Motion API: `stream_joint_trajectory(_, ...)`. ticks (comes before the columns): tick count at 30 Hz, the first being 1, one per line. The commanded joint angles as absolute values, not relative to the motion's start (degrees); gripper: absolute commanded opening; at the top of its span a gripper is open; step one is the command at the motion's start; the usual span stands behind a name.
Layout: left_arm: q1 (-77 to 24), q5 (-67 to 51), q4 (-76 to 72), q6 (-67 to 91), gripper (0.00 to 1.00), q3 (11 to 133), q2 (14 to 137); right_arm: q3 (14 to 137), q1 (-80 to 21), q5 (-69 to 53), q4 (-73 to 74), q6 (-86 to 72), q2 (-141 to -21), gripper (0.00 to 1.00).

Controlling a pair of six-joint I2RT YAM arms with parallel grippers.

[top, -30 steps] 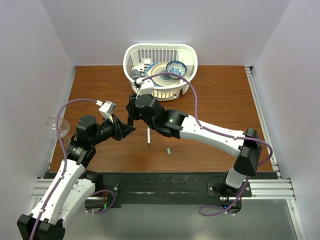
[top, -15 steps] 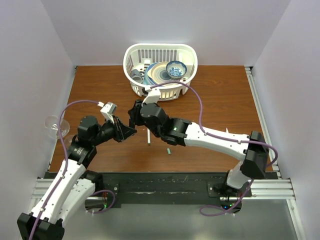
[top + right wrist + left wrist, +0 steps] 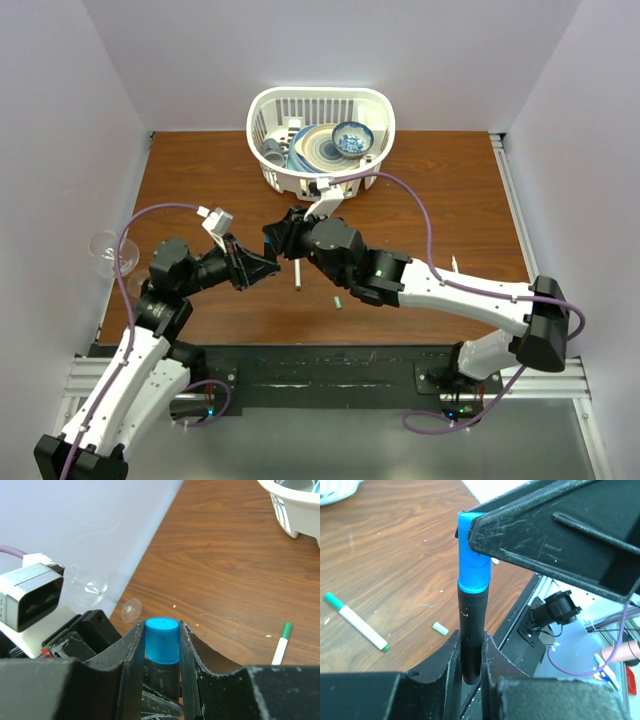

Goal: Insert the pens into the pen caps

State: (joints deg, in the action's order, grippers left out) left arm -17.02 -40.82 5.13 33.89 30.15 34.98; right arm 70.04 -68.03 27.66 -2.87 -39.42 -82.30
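Left end effector [image 3: 470, 655]: closed on the lower barrel of a black pen [image 3: 471, 620], which it holds upright, clear of the bench [image 3: 395, 540].

Right end effector [image 3: 161, 632]: closed on a blue cap [image 3: 162, 641], with a finger touching each side.

The cap sits over the top of the barrel and I see no gap at the joint, but I cannot confirm it is fully home. I judge the step in hand to be the mating of this pair. The next move calls for a straight push along the pen's axis, after which one side lets go.

Further out on the bench, a white pen [image 3: 357, 621] with green at both ends lies flat. A small green cap [image 3: 440, 628] lies near it but apart. Whether that pen is already capped I cannot tell.
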Motion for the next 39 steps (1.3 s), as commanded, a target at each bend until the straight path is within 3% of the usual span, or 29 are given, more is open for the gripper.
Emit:
stream_joint_trajectory(1, -16.26, -37.53, -3.77, 34.72, 0.0, 33.75, 34.81, 68.99, -72.16, 19.51, -0.18, -39.73, -79.55, 0.06)
stream_joint_trajectory(14, -16.26, -45.61, -4.84, 30.59, 0.0, 34.63, 29.27, 69.26, -72.25, 15.74, 0.18, -32.7, -71.29, 0.49)
stream_joint_trajectory(20, -16.26, -51.23, -6.23, 30.31, 0.0, 32.53, 26.81, 71.45, -72.25, 12.39, 4.03, -29.19, -67.86, 0.76)
stream_joint_trajectory(26, -16.26, -57.39, -12.65, 35.06, 0.0, 29.54, 25.05, 76.28, -72.25, 9.68, 12.11, -22.96, -66.44, 0.81)
stream_joint_trajectory(33, -16.26, -62.58, -17.39, 37.97, 0.0, 27.95, 24.08, 90.23, -71.98, 0.38, 24.51, -13.54, -70.13, 0.82)
stream_joint_trajectory(39, -16.35, -65.91, -22.57, 41.21, 0.0, 26.81, 24.0, 97.1, -71.98, -2.37, 33.21, -9.93, -72.42, 0.68)
